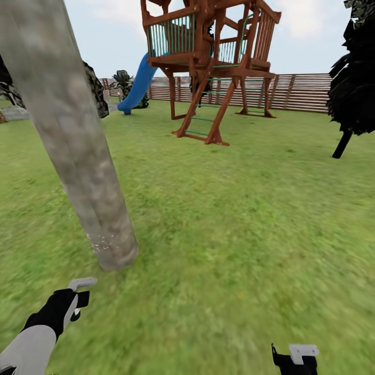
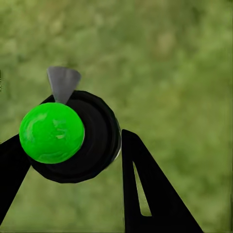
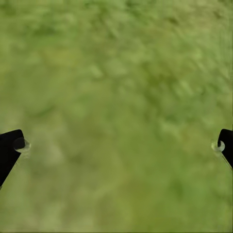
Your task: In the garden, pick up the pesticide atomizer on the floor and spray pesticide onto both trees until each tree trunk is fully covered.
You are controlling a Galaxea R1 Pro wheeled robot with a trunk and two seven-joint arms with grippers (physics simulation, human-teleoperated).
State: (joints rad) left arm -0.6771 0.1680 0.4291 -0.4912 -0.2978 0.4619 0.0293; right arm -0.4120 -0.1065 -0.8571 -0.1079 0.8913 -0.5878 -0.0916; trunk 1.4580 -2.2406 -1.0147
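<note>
A thick pale grey-brown mottled tree trunk [image 1: 78, 156] leans up the left of the head view, rooted in the lawn [image 1: 234, 234]. A few whitish pesticide specks [image 1: 101, 242] dot the bark near its base. My left gripper [image 1: 79, 301] hovers low, just short of the trunk's foot, shut on the pesticide atomizer [image 2: 92, 141]. The atomizer is a round dark bottle seen end-on, with a bright green ball [image 2: 51, 132] and a grey nozzle tab [image 2: 63, 82]. Black fingers [image 2: 145, 189] flank it. My right gripper [image 1: 295, 358] hangs open over bare grass, its fingertips [image 3: 13, 145] wide apart.
A brown wooden play tower [image 1: 213, 57] with a blue slide [image 1: 136, 86] stands mid-lawn ahead. The slatted fence [image 1: 302, 91] runs behind it. A black conifer [image 1: 357, 78] rises at the right edge, and dark shrubs [image 1: 96, 88] sit behind the trunk. Open grass lies ahead and right.
</note>
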